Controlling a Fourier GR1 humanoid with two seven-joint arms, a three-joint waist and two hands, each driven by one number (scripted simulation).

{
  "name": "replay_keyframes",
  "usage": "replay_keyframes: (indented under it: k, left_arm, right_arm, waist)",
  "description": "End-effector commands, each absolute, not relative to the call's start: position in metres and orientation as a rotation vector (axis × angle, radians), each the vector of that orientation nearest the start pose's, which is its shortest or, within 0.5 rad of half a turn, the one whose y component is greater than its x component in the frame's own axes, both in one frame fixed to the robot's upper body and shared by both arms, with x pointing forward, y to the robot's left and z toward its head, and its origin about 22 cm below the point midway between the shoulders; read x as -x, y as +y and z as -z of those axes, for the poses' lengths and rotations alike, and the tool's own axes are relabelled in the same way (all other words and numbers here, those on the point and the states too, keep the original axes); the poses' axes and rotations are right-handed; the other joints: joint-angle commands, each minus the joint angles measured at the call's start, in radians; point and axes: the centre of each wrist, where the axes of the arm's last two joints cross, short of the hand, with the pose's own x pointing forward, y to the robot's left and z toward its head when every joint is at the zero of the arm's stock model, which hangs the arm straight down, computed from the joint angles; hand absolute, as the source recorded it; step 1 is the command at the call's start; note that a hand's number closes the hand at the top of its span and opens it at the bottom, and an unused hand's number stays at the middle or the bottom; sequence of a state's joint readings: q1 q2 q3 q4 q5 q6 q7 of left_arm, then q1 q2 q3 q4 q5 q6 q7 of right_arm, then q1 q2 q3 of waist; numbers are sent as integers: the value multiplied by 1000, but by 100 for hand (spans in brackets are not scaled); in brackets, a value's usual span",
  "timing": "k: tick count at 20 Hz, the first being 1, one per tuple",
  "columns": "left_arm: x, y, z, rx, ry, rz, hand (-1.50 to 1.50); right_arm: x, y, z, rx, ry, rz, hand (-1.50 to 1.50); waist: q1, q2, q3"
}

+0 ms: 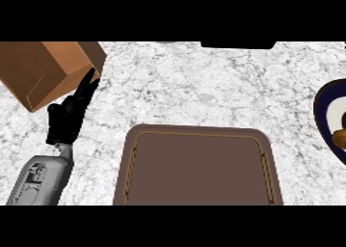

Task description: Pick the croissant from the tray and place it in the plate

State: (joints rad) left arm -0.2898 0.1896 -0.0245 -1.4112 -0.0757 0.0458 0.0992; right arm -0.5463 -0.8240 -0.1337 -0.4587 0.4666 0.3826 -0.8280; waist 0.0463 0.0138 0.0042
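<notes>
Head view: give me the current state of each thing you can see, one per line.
Tray: nothing on it, flat on the counter.
Croissant: lying on the plate, cut by the right edge.
Plate: at the right edge, partly out of view.
Left robot hand: open, fingers up, resting beside the brown box.
Right robot hand: not in view.

Golden croissant (344, 138) on plate (323, 107)

the left hand (69, 116) is black with long thin fingers. its forearm (39, 179) is light grey and smooth, with small dark holes.
</notes>
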Motion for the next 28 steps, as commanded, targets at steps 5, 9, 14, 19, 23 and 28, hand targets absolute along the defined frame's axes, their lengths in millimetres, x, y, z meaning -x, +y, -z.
replay_keyframes:
  k: [5,9,14,19,23,28]
  left_arm:
    - [-316,249,-53,-202,-1584,233,0]
    - [-312,242,-43,-193,-1570,233,0]
    - [-312,243,-50,-182,-1600,243,0]
    - [-307,242,-40,-176,-1591,231,0]
    - [-307,240,-40,-190,-1599,236,0]
    - [-307,250,-44,-176,-1595,235,0]
  right_arm:
    - [-303,-525,-73,68,-1677,-538,-150]
    - [-287,-552,-94,90,-1680,-345,-150]
    - [-255,-586,-119,180,-1640,-165,-150]
    - [-231,-601,-124,202,-1611,-110,-150]
    - [-229,-605,-131,177,-1604,-106,-150]
    - [-217,-610,-131,192,-1597,-112,-150]
  waist:
    - [-19,-3,1]
    - [-24,0,1]
    - [-11,9,6]
    - [-12,14,10]
    - [-10,16,13]
    - [-19,15,18]
